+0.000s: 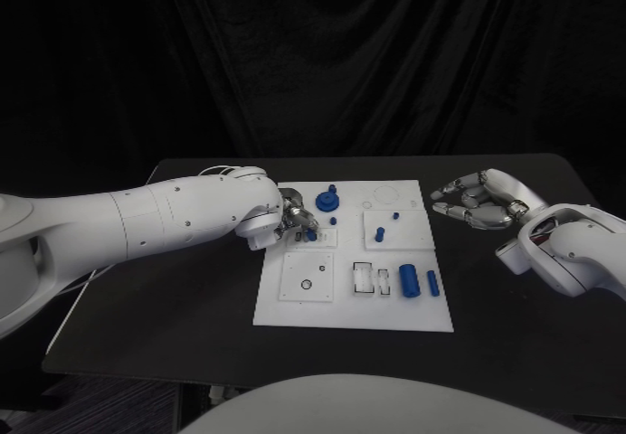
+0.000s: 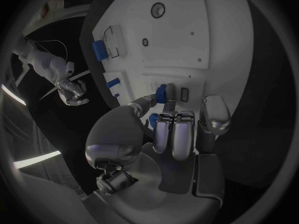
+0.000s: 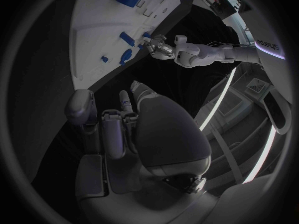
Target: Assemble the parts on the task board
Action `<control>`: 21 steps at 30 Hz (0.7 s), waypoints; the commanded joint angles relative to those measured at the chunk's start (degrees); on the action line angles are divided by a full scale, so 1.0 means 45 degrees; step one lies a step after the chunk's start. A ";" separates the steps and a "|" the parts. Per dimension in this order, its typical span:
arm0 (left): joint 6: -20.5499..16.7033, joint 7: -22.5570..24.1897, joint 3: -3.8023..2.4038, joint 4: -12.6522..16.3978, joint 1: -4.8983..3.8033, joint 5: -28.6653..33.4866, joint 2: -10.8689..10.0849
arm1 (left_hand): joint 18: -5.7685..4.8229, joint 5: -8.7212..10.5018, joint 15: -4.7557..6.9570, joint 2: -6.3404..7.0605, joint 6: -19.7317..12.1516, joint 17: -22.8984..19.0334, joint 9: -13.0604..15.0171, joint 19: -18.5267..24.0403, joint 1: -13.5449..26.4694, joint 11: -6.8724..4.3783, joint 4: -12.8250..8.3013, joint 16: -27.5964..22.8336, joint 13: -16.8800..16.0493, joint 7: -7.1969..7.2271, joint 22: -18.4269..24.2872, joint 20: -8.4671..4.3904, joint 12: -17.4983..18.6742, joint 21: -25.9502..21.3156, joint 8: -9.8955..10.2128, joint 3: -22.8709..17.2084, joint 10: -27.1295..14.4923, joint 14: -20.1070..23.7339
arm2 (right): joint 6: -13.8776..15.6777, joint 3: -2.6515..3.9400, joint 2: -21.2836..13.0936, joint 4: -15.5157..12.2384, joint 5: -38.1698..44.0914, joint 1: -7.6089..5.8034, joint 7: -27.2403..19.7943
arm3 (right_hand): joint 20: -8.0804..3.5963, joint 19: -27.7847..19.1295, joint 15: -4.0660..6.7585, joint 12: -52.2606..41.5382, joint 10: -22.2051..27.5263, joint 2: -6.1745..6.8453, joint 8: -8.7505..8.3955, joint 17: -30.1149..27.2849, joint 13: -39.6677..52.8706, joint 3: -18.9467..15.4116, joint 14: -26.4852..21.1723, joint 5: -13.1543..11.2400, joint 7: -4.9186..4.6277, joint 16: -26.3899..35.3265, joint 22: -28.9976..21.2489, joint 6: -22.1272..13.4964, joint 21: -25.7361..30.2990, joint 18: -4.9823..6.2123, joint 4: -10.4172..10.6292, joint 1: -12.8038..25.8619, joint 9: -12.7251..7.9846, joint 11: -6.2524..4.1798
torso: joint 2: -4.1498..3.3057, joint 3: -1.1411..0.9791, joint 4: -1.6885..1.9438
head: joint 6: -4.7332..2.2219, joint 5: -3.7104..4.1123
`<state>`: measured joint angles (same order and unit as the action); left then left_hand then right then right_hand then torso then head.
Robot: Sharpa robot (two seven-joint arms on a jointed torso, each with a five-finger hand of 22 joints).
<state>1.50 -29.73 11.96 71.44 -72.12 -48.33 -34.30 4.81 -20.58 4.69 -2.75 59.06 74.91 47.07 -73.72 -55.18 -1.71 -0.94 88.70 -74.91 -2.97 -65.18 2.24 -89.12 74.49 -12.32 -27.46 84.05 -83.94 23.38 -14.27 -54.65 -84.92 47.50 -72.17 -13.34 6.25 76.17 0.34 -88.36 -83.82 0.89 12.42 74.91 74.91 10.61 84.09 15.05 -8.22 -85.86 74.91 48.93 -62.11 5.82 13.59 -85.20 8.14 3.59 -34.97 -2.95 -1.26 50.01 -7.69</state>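
The white task board point(image 1: 294, 303) lies mid-table. My left hand point(image 1: 294, 224) hovers over its upper-left part and pinches a small blue part point(image 1: 310, 235) between thumb and fingers. The left wrist view shows that blue part point(image 2: 162, 93) held just above the board point(image 2: 206, 30). Other blue parts stay on the board: a round knob point(image 1: 327, 200), a short peg point(image 1: 380, 233), a thick cylinder point(image 1: 408, 280) and a thin bar point(image 1: 431, 283). My right hand point(image 1: 480, 201) hangs off the board's right edge with loosely bent fingers point(image 3: 115, 129) and holds nothing.
Black table point(image 1: 170, 298) surrounds the board, with bare room to its left, right and front. Near the board's front are a square plate with a small ring point(image 1: 307, 284) and clear rectangular slots point(image 1: 372, 278). The right wrist view shows the board point(image 3: 99, 30) and my left hand point(image 3: 162, 46).
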 commanded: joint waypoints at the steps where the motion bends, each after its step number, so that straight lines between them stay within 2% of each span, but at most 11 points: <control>1: -0.0295 0.0246 0.0027 0.0046 0.0091 0.0084 -0.0016 | 0.0245 0.0005 -0.0070 -0.0104 -0.0012 0.2540 -0.0020 0.0061 -0.0015 0.0099 0.0003 -0.0043 -0.3085 0.0032 0.0007 -0.0022 0.0046 -0.0054 0.0087 -0.0093 0.1053 -0.1089 | -0.0100 0.0008 -0.0032 -0.0023 -0.0017 0.0032 0.0230 | -0.0013 -0.0077 -0.0088 0.0067 -0.0422 -0.0010 0.0004 0.1667 0.2443 0.0060 0.0648 0.0067 -0.0084 0.0044 0.1609 -0.0056 0.0093 0.0026 0.0001 -0.0088 -0.0015 0.0091 | -0.0004 -0.0001 -0.0003 | -0.0002 -0.0018; 14: -0.0841 0.0463 0.0028 0.0229 0.0140 -0.0456 -0.0302 | 0.0228 0.0000 -0.0069 -0.0119 0.0020 0.2607 0.0011 0.0007 -0.0029 0.0096 -0.0001 -0.0017 -0.3112 0.0039 -0.0068 -0.0023 0.0022 -0.0017 0.0076 -0.0131 0.1080 -0.1111 | -0.0124 0.0008 -0.0081 -0.0044 -0.0017 0.0036 0.0257 | -0.0013 -0.0077 -0.0088 0.0067 -0.0422 -0.0010 0.0004 0.1667 0.2443 0.0060 0.0648 0.0067 -0.0084 0.0044 0.1609 -0.0056 0.0093 0.0026 0.0001 -0.0088 -0.0015 0.0091 | -0.0008 0.0003 0.0013 | -0.0002 0.0022; 21: -0.1059 0.0595 0.0029 0.0449 0.0157 -0.0663 -0.0460 | 0.0219 -0.0020 -0.0063 -0.0091 0.0067 0.2620 0.0045 -0.0029 -0.0041 0.0088 -0.0026 -0.0013 -0.3112 0.0052 -0.0115 -0.0027 0.0023 0.0006 0.0051 -0.0143 0.1081 -0.1117 | -0.0139 0.0008 -0.0085 -0.0037 -0.0017 0.0057 0.0261 | -0.0013 -0.0077 -0.0088 0.0067 -0.0422 -0.0010 0.0004 0.1667 0.2443 0.0060 0.0648 0.0067 -0.0084 0.0044 0.1609 -0.0056 0.0093 0.0026 0.0001 -0.0088 -0.0015 0.0091 | -0.0005 0.0007 0.0002 | -0.0002 -0.0028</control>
<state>-1.82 -27.94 12.02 73.19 -71.65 -49.86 -36.35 4.81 -20.52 4.69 -2.71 59.19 74.91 47.22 -73.73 -55.14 -1.71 -0.95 88.71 -74.91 -2.88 -65.60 2.24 -89.12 74.50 -11.80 -27.79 84.04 -83.94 23.13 -14.27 -54.95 -85.00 47.49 -72.08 -13.07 6.25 76.17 0.34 -88.36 -83.82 0.89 12.42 74.90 74.91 10.61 84.09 15.05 -8.43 -85.86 74.90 48.73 -61.89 5.83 13.59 -85.20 8.15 3.59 -35.00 -2.93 -1.26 50.01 -7.74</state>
